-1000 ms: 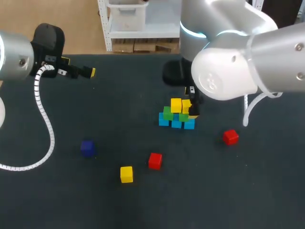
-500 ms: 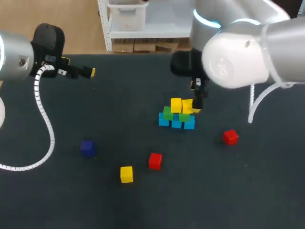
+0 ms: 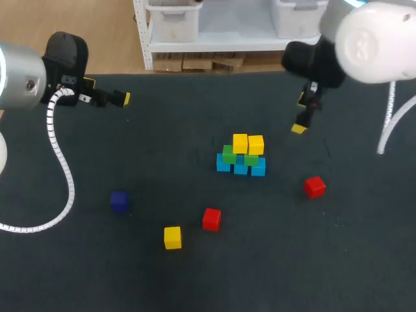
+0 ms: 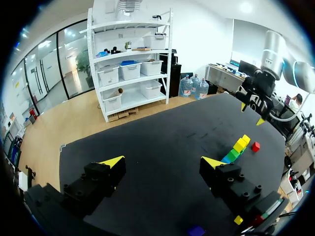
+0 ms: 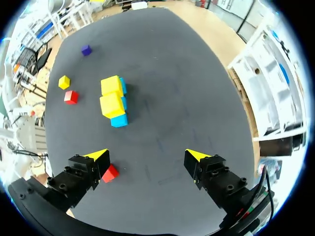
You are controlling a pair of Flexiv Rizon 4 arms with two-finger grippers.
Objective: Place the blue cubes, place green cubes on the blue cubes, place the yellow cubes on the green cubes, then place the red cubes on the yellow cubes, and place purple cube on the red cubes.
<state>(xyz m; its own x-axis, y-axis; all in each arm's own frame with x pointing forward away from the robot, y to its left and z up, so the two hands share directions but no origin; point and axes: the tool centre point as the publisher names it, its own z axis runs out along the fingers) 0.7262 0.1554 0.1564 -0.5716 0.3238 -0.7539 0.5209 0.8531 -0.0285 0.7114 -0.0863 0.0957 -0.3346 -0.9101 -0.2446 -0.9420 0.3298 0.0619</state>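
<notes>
Up beyond the cube stack [image 3: 241, 156], right end effector [image 5: 147, 155] now lifted clear, wide open and empty.

The worktop [image 3: 130, 273] wears a dark, matt covering, faintly fuzzy like felt, with no shine. The stack of cubes [image 3: 241, 156] and the loose red cube [image 3: 314, 186] have smooth, evenly coloured faces; whether they are plastic or painted wood cannot be told. The left arm [image 3: 16, 75] has a silvery, metallic-looking shell, the right arm [image 3: 377, 39] a glossy pale one. A white ribbed plastic cable sleeve [image 3: 71, 188] hangs from the left arm. The left end effector [image 4: 162, 162] and right end effector [image 5: 147, 155] are matt black with smooth yellow tips.
</notes>
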